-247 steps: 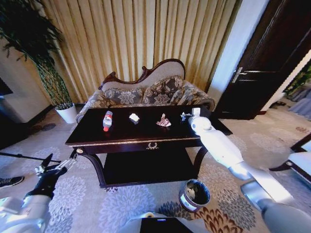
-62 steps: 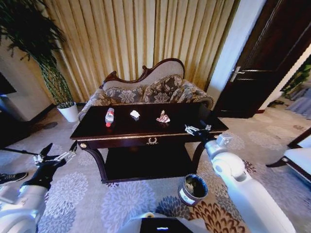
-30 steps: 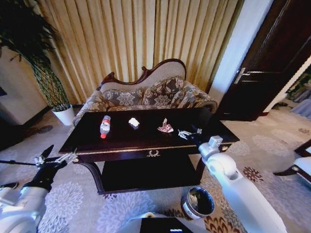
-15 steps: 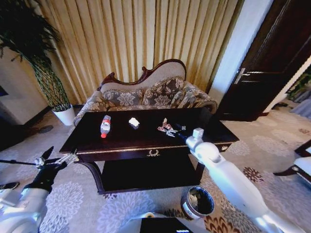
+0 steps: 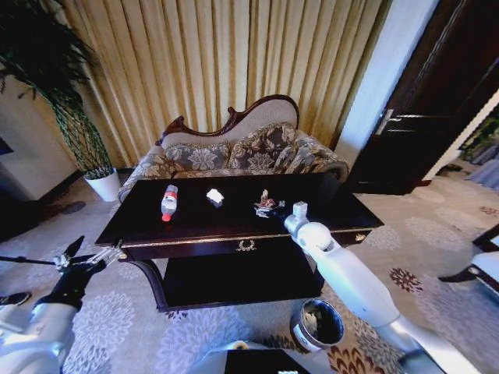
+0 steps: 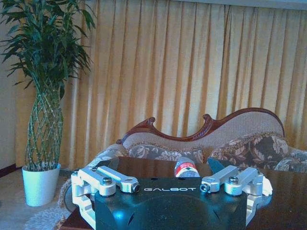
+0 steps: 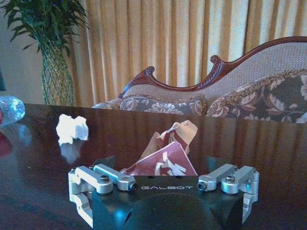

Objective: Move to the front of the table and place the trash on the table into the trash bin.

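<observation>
On the dark glossy table lie a clear bottle with a red label, a crumpled white paper and a pinkish crumpled wrapper. My right gripper reaches over the table's front edge and stands open at the wrapper. In the right wrist view the wrapper sits between the spread fingers, with the white paper farther off. The round trash bin stands on the carpet by the table's front right leg. My left gripper hangs open, above table height, off the table's left corner.
A floral sofa stands right behind the table, before gold curtains. A white plant pot with a tall plant is at the back left. A dark door is at the right. Patterned carpet surrounds the table.
My right arm has swung left across the table's front edge, bringing its gripper up to the pinkish wrapper. The left arm has stayed in place.
</observation>
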